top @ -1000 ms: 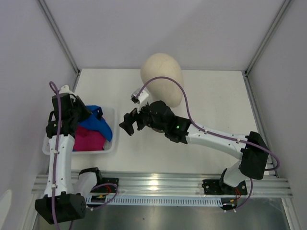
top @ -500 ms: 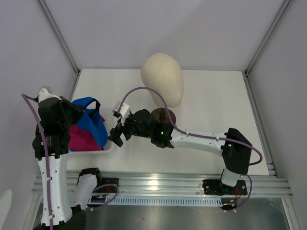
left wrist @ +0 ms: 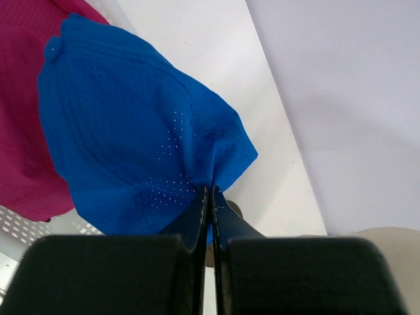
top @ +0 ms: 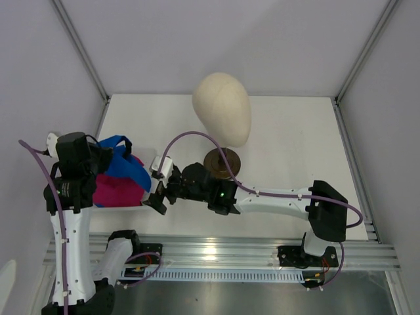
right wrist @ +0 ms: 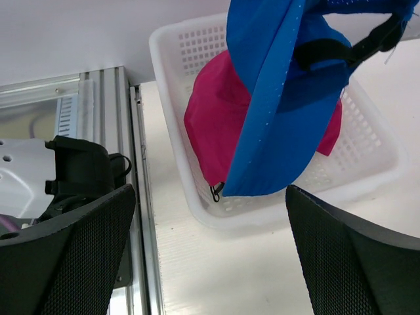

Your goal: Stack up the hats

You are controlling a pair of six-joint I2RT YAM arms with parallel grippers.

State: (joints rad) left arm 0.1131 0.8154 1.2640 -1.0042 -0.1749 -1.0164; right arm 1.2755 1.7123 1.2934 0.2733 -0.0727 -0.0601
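Observation:
A bright blue cap [top: 125, 167] hangs over the white basket [top: 152, 205], pinched in my shut left gripper [top: 104, 156]. In the left wrist view the fingers [left wrist: 209, 197] close on a fold of the blue cap [left wrist: 131, 138]. A magenta cap [top: 113, 191] lies in the basket beneath it. My right gripper [top: 157, 195] is open and empty just off the basket's near right corner. Its wrist view shows the blue cap [right wrist: 289, 98] dangling brim-down over the magenta cap [right wrist: 213, 125], between its wide-open fingers [right wrist: 65, 256].
A cream mannequin head [top: 223, 115] on a dark round stand [top: 222, 163] stands at the table's back middle, behind the right arm. The basket [right wrist: 190, 197] sits by the near left edge, next to the metal rail [right wrist: 105, 164].
My left gripper has lifted the blue cap up out of the basket and pulled back to the left. My right gripper has moved left and nearer, to the basket's corner.

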